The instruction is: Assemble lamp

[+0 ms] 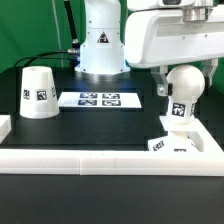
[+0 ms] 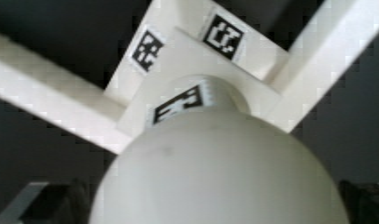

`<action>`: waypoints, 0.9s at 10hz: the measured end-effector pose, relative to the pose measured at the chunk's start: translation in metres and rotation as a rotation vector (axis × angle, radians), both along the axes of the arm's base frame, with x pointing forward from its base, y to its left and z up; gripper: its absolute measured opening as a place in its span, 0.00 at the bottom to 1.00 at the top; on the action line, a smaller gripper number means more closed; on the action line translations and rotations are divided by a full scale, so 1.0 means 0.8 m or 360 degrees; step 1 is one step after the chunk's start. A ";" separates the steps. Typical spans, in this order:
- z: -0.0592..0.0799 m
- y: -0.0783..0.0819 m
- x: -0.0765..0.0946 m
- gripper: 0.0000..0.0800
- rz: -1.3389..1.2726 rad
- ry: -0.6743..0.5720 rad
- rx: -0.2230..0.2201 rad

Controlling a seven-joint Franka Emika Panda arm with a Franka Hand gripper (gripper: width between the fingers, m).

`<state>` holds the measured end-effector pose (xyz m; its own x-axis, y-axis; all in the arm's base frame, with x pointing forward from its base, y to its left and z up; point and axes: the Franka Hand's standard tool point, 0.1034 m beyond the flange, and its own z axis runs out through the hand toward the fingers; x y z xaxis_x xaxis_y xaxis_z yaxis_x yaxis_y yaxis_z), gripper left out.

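At the left of the black worktop [image 1: 120, 125] the tapered, cup-like matte white plastic shade [image 1: 38, 92] stands wide end down, a black-and-white square tag on its side, well apart from the other parts. Right of it, at the middle and towards the far side, the thin flat white marker board [image 1: 98, 99] lies flat. A long white rail border [image 1: 100, 161] runs along the near edge.

At the near right, the blocky, angular white plastic base [image 1: 174, 130] rests on the worktop, tucked against the rail's corner (the wrist view shows two of its tags, with the base [image 2: 186, 45] lying where white rails meet). The round white ball bulb [image 1: 186, 80] stands on top of the base, its tagged neck pointing down, tilted slightly.

The pincer [image 1: 182, 88] reaches down around the bulb. One dark finger [image 1: 162, 85] lies against the ball's left side. In the wrist view the bulb [image 2: 212, 165] fills the gap between blurred dark fingers [image 2: 44, 203], so the pincer [image 2: 212, 205] appears closed onto it.
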<state>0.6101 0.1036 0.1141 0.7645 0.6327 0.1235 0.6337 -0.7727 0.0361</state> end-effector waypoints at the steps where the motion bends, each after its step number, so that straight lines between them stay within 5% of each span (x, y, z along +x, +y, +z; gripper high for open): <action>1: 0.000 -0.001 0.000 0.87 0.0143 -0.0009 -0.0031; 7: -0.001 -0.003 0.000 0.87 0.0632 -0.0028 -0.0130; 9: -0.001 -0.003 0.000 0.72 0.0642 -0.0029 -0.0131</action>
<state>0.6097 0.1013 0.1130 0.4510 0.8897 0.0711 0.8841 -0.4563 0.1012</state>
